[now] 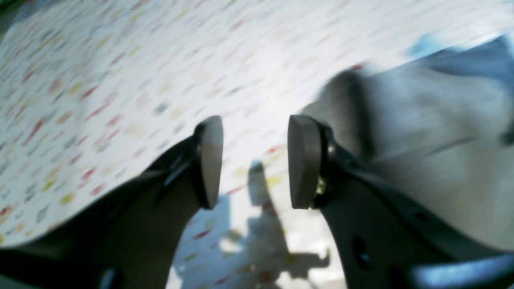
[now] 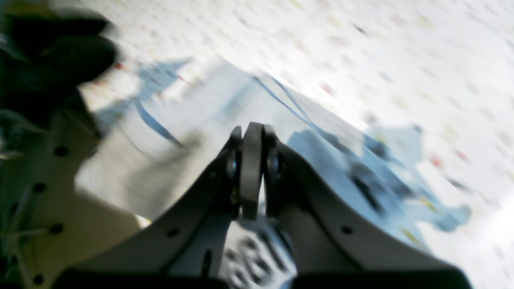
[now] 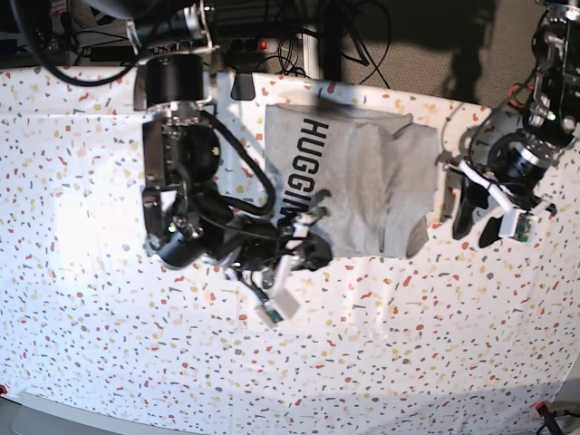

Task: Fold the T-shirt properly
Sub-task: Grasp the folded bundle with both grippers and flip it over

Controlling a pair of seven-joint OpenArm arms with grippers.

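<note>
Shirt half-folded, both pincers free

Counter [image 3: 109, 362], covered in a white speckled cloth, fills the base view. On its far middle lies the T-shirt [image 3: 353, 177], grey, already narrowed into a rough block with the black lettering "HUGGIN" running down its left side. A flap on the right side has been turned inward over the body, and its near right corner hangs rounded and untidy. The near edge of the lettered panel lies on the counter, with the right pincer [image 3: 308, 237] above it.

The right wrist view shows that pincer's pads [image 2: 251, 168] pressed together with hardly any gap; lettered cloth appears beneath them, but it is shut on nothing, well above the shirt. The left pincer [image 3: 476, 217] hovers just beside the shirt's right edge, its pads [image 1: 303, 160] well parted and holding nothing.

By my reading the sideways folds are largely done; bringing the near end toward the far end, and squaring the loose corner, remains.
</note>
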